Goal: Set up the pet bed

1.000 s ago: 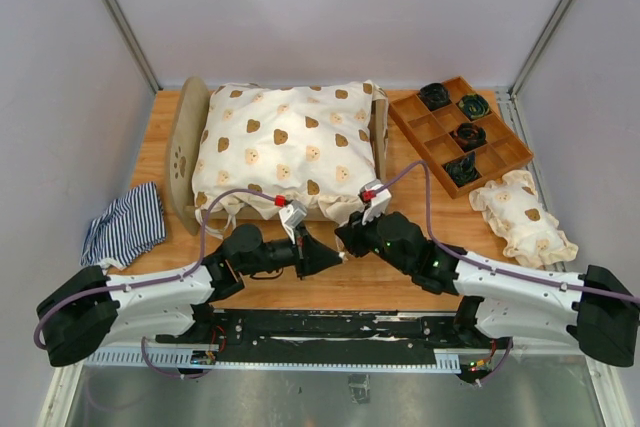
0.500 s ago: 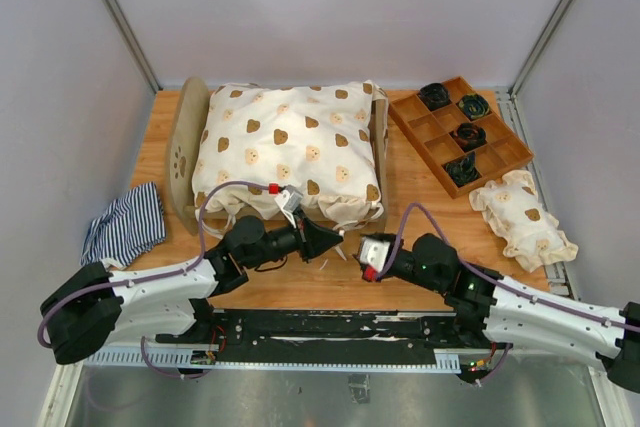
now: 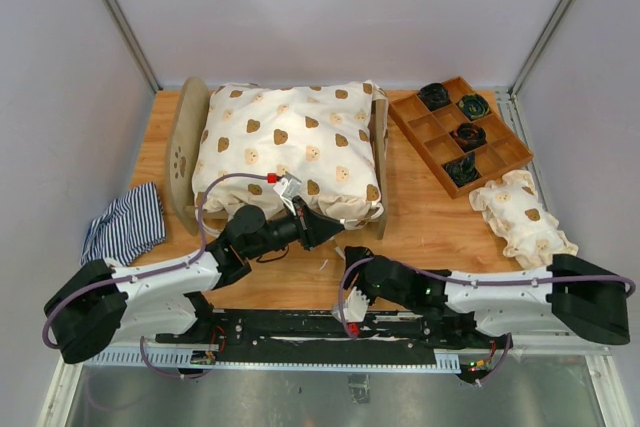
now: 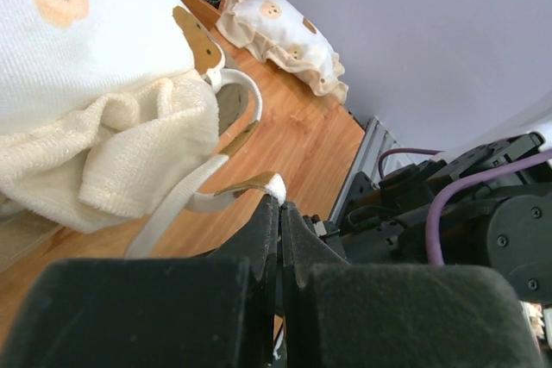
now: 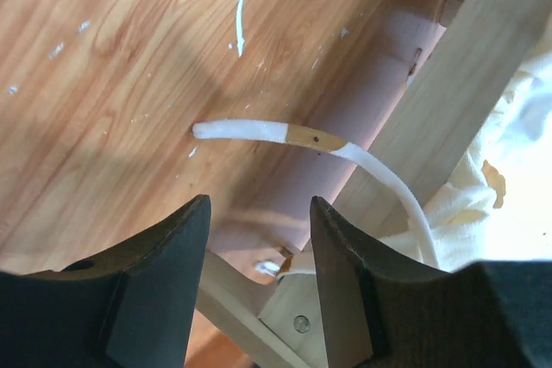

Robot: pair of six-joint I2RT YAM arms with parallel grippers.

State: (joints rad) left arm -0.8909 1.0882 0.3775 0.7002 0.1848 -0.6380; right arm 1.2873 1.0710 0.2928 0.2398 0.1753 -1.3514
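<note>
The pet bed (image 3: 182, 159) stands mid-table, its rounded headboard at the left. A cream bear-print cushion (image 3: 288, 152) is heaped over it. My left gripper (image 3: 337, 230) is shut at the bed's near right corner. In the left wrist view the white tip of a tan-marked strap (image 4: 246, 185) from the cushion touches the closed fingertips (image 4: 280, 206); I cannot tell whether it is pinched. My right gripper (image 3: 352, 299) is open, low by the table's near edge. In the right wrist view its fingers (image 5: 259, 213) are empty. A loose strap (image 5: 259, 131) lies ahead of them beside the bed frame (image 5: 483, 66).
A brown compartment tray (image 3: 408, 127) with dark rolled items sits at the back right. A small bear-print pillow (image 3: 522, 217) lies in front of it. A navy-and-white striped cloth (image 3: 125, 225) lies at the left edge. Walls enclose the table on three sides.
My right gripper opened, let go near the bed's corner and drew back to the near edge. The left gripper, still shut, shifted slightly toward the bed.
</note>
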